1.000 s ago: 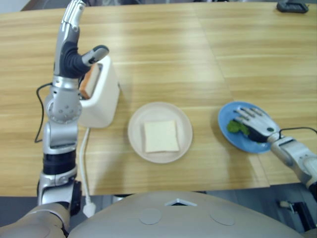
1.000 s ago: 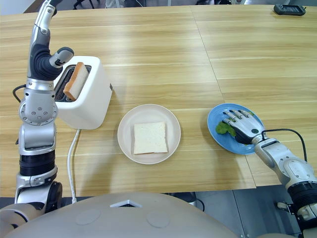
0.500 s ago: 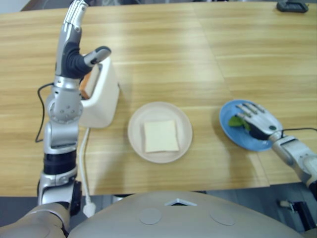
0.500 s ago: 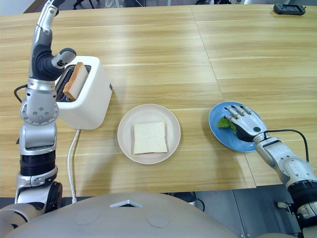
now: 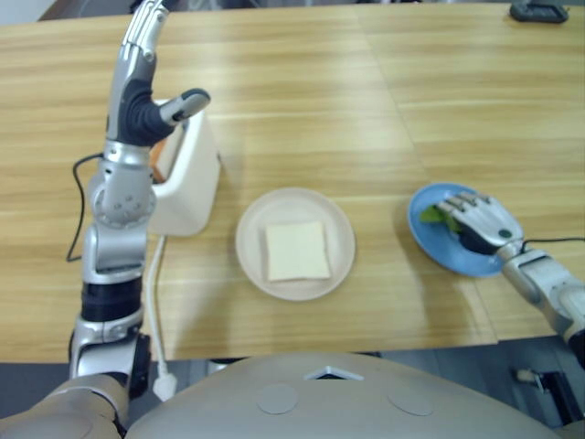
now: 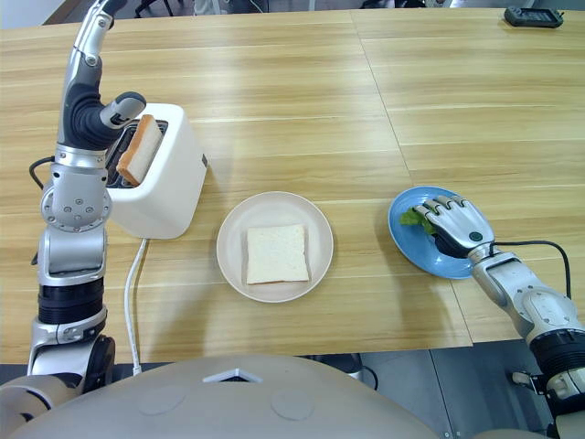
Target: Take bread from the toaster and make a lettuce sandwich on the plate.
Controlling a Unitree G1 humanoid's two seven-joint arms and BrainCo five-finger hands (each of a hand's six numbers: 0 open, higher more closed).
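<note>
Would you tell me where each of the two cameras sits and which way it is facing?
Left eye view: on the head, looking forward and down at the table; left hand raised by the toaster.
Right eye view: slightly to the right, same aim; right hand curled on the lettuce in the blue plate.
Shared: both show the same scene, including the bread slice on the cream plate.

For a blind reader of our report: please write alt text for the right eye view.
The robot's right hand lies over the lettuce on a blue plate, at the table's right. In the middle, a cream plate holds one bread slice; at the left, its open left hand is raised beside a white toaster holding another slice.
</note>
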